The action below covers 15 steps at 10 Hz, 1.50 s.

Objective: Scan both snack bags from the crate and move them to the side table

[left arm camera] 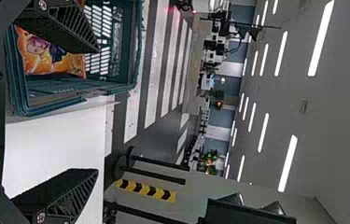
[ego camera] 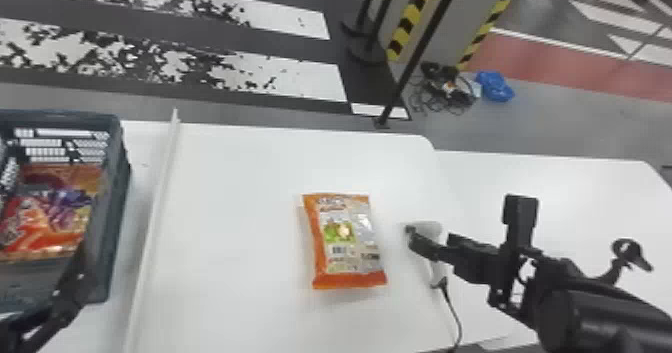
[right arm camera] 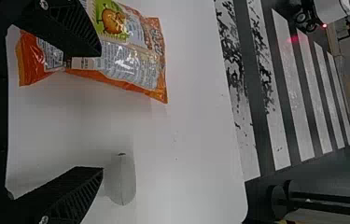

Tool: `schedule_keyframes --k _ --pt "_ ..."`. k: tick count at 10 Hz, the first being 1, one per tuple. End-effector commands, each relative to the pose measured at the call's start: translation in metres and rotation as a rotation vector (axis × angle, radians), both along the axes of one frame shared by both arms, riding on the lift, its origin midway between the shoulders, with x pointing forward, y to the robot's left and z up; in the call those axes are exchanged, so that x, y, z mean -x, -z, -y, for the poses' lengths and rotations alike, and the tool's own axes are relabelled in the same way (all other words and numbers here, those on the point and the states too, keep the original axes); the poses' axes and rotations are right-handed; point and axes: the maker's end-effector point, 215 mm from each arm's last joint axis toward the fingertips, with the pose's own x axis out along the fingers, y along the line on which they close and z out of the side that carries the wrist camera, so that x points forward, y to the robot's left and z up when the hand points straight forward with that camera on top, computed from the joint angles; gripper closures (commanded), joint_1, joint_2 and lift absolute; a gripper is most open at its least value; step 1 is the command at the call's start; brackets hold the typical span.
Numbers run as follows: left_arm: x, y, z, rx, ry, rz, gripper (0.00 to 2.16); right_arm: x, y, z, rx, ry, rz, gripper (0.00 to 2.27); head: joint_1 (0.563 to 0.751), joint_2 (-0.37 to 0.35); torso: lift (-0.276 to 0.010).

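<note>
Black, ridged fingers stand wide apart on the right gripper (ego camera: 418, 240), which holds nothing and is to the right of the orange snack bag (ego camera: 345, 239). The left gripper (ego camera: 75, 277), well to the left of that bag and by the near right part of the crate (ego camera: 112, 212), also has its fingers spread wide, with nothing between them. The orange snack bag lies flat on the white tabletop (ego camera: 240, 217), its printed panel and barcode facing up, touching neither gripper. Just to its right, close to the right gripper, is a pale rounded device (ego camera: 427, 227) with a black cord (ego camera: 454, 309). To its left a raised white strip (ego camera: 157, 202) runs across the work surface, and past that stands the dark crate, with a red and purple snack bag (ego camera: 47, 212) lying inside. Farther right of the orange snack bag extends another white surface (ego camera: 565, 187); on the floor beyond and to its right sits a blue bundle (ego camera: 494, 86).
</note>
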Motion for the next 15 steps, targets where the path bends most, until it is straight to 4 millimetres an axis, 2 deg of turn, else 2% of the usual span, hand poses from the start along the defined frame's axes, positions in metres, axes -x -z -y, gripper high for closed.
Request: schedule_keyframes --k 1,5,8,11,12,14,15 --pt "0.001 0.000 0.000 -0.001 0.001 -0.001 0.08 0.002 0.007 -0.022 -0.043 -0.034 -0.022 0.04 0.695 -0.311 -0.029" --pt "0.000 0.001 0.000 0.000 0.000 -0.003 0.08 0.002 0.035 -0.075 -0.112 -0.148 -0.080 0.03 0.695 -0.233 -0.029" --pt "0.000 0.002 0.000 -0.001 0.001 -0.003 0.08 -0.005 0.055 -0.088 -0.125 -0.208 -0.129 0.04 0.695 -0.191 -0.029" --pt "0.000 0.001 0.000 -0.004 0.003 -0.001 0.08 -0.011 0.082 -0.084 -0.119 -0.238 -0.195 0.04 0.695 -0.176 -0.029" --pt "0.001 0.001 0.000 -0.004 0.003 -0.003 0.08 -0.012 0.086 -0.088 -0.143 -0.256 -0.206 0.09 0.695 -0.180 -0.029" --pt "0.001 0.001 0.000 -0.004 0.003 -0.003 0.08 -0.014 0.095 -0.085 -0.147 -0.257 -0.231 0.41 0.695 -0.176 -0.029" --pt "0.001 0.001 0.000 -0.005 0.004 -0.003 0.08 -0.013 0.099 -0.084 -0.157 -0.272 -0.244 1.02 0.695 -0.179 -0.029"
